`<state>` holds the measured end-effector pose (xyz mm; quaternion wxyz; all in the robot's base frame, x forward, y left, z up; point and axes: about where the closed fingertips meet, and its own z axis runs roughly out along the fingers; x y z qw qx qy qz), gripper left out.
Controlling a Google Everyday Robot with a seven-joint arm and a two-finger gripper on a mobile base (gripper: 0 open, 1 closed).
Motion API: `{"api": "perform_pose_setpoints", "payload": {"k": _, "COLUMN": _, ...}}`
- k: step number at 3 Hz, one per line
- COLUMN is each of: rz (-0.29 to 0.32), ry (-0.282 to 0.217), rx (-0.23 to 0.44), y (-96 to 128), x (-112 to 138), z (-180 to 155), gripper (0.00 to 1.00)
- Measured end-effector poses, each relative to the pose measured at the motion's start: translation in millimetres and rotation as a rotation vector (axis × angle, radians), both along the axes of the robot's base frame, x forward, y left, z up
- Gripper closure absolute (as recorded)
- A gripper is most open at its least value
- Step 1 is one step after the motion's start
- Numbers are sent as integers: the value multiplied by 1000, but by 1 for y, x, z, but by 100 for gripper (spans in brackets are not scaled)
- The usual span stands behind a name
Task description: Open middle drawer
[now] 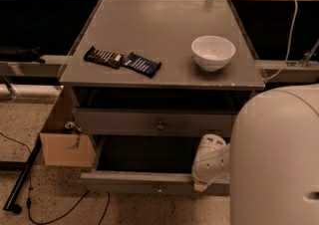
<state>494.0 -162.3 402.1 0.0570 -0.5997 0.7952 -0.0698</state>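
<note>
Grey tabletop (164, 30), one bowl (213, 52), two bars (103, 57) (142, 64), hand (201, 185) at open drawer (129, 183)

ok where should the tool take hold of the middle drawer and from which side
The small round knob centred on the flat front of the middle drawer, approached from the front: it alone sticks out. The tool sits at that front's top edge, right of the knob.

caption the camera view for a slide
Gripper at the front of the open middle drawer; bowl and snack bars above.
</note>
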Motion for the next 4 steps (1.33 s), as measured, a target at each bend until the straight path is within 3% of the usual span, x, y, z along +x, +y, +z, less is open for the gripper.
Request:
{"api": "perform_pose_setpoints", "payload": {"k": 1, "rz": 2, "ry": 0, "rx": 5, "y": 0, "x": -1, "z": 0, "gripper": 9}}
{"api": "perform_pose_setpoints", "payload": {"k": 2, "rz": 47, "ry": -7, "rx": 121, "y": 7, "x": -19, "z": -7, "gripper": 21}}
{"api": "perform_pose_setpoints", "payload": {"k": 3, "rz": 26, "ry": 55, "rx": 231, "y": 8, "x": -72, "z": -30, "gripper": 52}}
{"api": "perform_pose_setpoints", "payload": {"k": 4, "rz": 26, "ry": 55, "rx": 231, "y": 8, "x": -71, "z": -22, "gripper": 75}}
